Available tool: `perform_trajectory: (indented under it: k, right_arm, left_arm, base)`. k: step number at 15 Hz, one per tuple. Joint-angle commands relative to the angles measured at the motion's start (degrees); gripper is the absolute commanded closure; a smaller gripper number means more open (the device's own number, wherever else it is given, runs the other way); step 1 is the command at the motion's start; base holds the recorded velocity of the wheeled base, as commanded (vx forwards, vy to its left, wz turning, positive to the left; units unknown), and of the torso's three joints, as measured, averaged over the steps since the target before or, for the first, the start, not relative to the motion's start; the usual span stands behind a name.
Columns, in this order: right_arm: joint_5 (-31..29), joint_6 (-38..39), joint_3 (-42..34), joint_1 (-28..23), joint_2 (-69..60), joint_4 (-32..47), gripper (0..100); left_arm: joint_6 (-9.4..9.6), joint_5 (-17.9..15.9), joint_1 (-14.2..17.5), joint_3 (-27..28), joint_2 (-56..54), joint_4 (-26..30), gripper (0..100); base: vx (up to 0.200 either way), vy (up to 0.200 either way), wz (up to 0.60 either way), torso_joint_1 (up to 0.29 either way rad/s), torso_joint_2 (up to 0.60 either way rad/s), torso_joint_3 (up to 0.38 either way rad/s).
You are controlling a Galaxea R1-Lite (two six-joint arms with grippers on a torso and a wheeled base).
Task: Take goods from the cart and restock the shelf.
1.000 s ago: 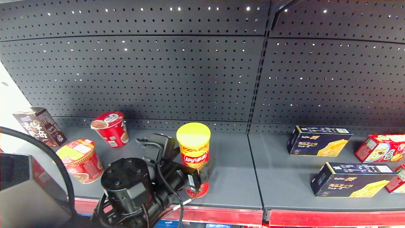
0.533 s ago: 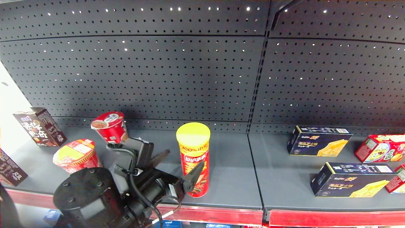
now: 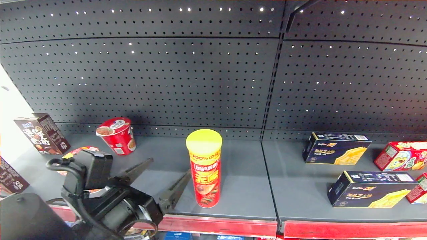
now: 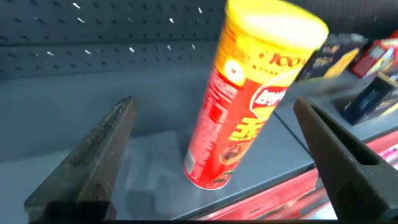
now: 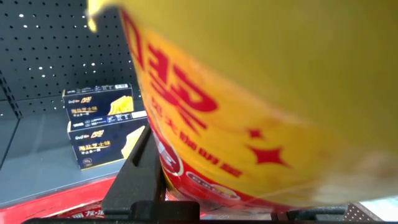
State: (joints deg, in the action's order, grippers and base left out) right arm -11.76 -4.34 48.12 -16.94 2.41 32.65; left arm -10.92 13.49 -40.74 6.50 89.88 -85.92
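From my seat the tall chips can [image 3: 204, 168] stands upright on the grey shelf [image 3: 243, 190], in the left bay close to the front edge, with a plain yellow lid and a red and yellow wrapper. I can see there is print on it but I leave it unread. The left gripper [image 3: 171, 165] sits low and to the left of the can with its jaws spread wide and nothing between them; the nearer fingertip is just beside the can's left side but not touching. In the right wrist view, the right gripper [image 5: 242, 168] is clamped on a yellow-and-red package [image 5: 261, 81] held right up against the camera, one dark finger [image 5: 138, 171] lying along its side. Far left on the shelf stands a red noodle cup [image 3: 116, 135], and a second cup [image 3: 78, 150] is partly hidden behind the left wrist. A brown carton [image 3: 41, 133] stands at the far left, with another [image 3: 10, 180] nearer the edge. The right bay holds two dark blue boxes [image 3: 337, 148] [image 3: 370, 190] with a yellow snack pictured, and red boxes [image 3: 400, 155] beyond them. A red price strip [image 3: 217, 226] runs along the shelf front, and a dark pegboard [image 3: 166, 83] stands behind.
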Motion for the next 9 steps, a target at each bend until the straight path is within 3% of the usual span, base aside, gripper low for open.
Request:
perform_trajectory:
  k: [1, 5, 9]
  right_arm:
    - [-0.01, -0.05, -0.13, -0.02, -0.22, -0.04, 100]
    - [1.04, -0.05, -0.74, -0.02, -0.22, -0.04, 100]
    - [1.39, -0.05, -1.53, 0.07, -0.13, -0.04, 100]
  left_arm:
    - [0.11, 0.13, 2.24, -0.87, -5.42, 0.23, 0]
    - [4.42, 0.22, 15.96, -1.05, -13.42, 3.04, 0]
    - [4.95, -0.05, 24.92, -3.33, -19.83, 4.80, 0]
  base:
    - [0.000, 0.000, 0.00, 0.000, 0.00, 0.000]
    - [0.000, 0.000, 0.00, 0.000, 0.00, 0.000]
    - [0.000, 0.000, 0.00, 0.000, 0.00, 0.000]
